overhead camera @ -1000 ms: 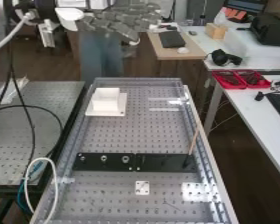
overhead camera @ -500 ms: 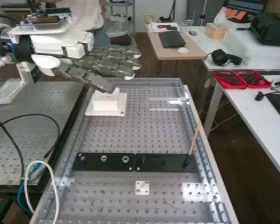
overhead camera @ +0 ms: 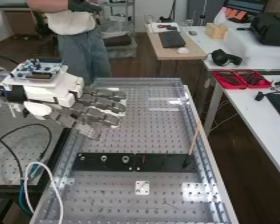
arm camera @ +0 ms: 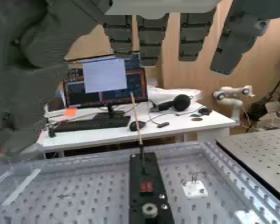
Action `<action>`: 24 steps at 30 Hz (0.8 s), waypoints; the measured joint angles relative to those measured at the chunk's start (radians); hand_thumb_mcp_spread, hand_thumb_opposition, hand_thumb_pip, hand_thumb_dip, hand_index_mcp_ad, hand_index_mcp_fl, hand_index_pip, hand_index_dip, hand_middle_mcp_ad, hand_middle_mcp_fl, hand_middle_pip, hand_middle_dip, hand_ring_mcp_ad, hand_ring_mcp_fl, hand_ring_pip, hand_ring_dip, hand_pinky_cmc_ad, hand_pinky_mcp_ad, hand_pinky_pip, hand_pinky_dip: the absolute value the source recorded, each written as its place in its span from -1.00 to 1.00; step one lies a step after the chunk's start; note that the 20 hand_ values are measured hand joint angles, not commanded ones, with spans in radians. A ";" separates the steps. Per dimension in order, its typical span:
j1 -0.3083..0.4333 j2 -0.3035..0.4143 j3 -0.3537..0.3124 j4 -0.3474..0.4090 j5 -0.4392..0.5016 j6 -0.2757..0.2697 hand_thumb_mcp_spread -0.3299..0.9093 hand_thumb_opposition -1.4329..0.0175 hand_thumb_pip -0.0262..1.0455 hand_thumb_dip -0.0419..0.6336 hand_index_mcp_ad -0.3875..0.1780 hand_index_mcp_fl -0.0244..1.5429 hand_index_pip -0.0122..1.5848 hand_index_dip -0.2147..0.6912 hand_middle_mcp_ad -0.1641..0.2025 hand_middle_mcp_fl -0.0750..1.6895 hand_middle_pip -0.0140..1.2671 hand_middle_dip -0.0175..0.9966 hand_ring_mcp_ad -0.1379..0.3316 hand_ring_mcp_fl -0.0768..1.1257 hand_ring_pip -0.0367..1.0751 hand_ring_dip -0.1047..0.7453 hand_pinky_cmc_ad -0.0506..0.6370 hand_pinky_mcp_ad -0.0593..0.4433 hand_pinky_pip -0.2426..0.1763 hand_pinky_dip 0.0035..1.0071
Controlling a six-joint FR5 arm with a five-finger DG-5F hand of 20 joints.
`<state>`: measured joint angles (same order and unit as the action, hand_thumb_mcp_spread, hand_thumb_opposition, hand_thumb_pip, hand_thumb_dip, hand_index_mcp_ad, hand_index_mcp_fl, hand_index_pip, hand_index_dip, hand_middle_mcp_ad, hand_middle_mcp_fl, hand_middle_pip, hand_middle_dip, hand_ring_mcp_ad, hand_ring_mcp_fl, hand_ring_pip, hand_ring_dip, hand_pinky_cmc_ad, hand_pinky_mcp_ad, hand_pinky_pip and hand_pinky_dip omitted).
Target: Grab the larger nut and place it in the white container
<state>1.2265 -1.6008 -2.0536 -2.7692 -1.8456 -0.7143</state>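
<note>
Hand: seen in my high view at the end of the white arm, raised over the counter's left side and well apart from the metal parts.
Fingers: straight to loosely relaxed and a little spread, as both my views illustrate; they grip nothing.
Larger nut: standing on the black bar, between its two neighbours; untouched by my hand and outside the white container.
Smaller nut: on the same bar, to the left of the larger nut in my high view.
Bearing: to the right of the larger nut, completing the row.
Round metal part: on the bar in my wrist view; which of the three it is, I cannot tell.
Red piece: on the bar, between that round part and the stick.
Stick: thin and wooden, rising at a slight tilt from the bar's right end in my high view.
Counter: a metal surface perforated with regular holes, bordered by raised rails.
White plate: small and flat, on the counter, nearer my high camera than the bar.
Desk: white, to the right of the counter, bearing red trays and black headphones.
</note>
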 joint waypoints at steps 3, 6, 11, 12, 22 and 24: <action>-0.015 -0.022 -0.012 0.015 0.004 0.002 -0.14 -0.05 -0.01 -0.69 0.24 -0.92 -0.86 -0.50 0.10 -0.91 -0.77 -0.62 0.32 -0.88 -0.78 -0.61 0.10 0.33 -0.26 -0.35; -0.022 -0.043 -0.028 0.038 0.029 0.004 -0.14 -0.05 -0.01 -0.68 0.23 -0.92 -0.86 -0.53 0.10 -0.91 -0.77 -0.62 0.32 -0.88 -0.78 -0.61 0.10 0.34 -0.26 -0.30; -0.012 -0.057 -0.069 0.106 0.109 0.004 -0.12 -0.05 -0.01 -0.67 0.23 -0.92 -0.83 -0.55 0.10 -0.90 -0.76 -0.62 0.33 -0.88 -0.78 -0.61 0.10 0.34 -0.26 -0.28; -0.010 -0.059 -0.073 0.113 0.120 0.007 -0.12 -0.05 -0.01 -0.64 0.24 -0.92 -0.82 -0.57 0.10 -0.91 -0.76 -0.62 0.33 -0.88 -0.78 -0.61 0.10 0.33 -0.27 -0.27; 0.050 -0.100 -0.139 0.243 0.275 0.047 -0.06 -0.07 0.10 -0.55 0.21 -0.90 -0.48 -0.61 0.10 -0.87 -0.76 -0.59 0.33 -0.88 -0.78 -0.61 0.10 0.33 -0.28 -0.18; 0.060 -0.111 -0.152 0.270 0.303 0.058 -0.04 -0.07 0.11 -0.56 0.19 -0.89 -0.38 -0.61 0.10 -0.87 -0.76 -0.59 0.33 -0.88 -0.78 -0.61 0.10 0.33 -0.28 -0.16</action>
<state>1.2863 -1.7115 -2.2060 -2.4990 -1.5429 -0.6565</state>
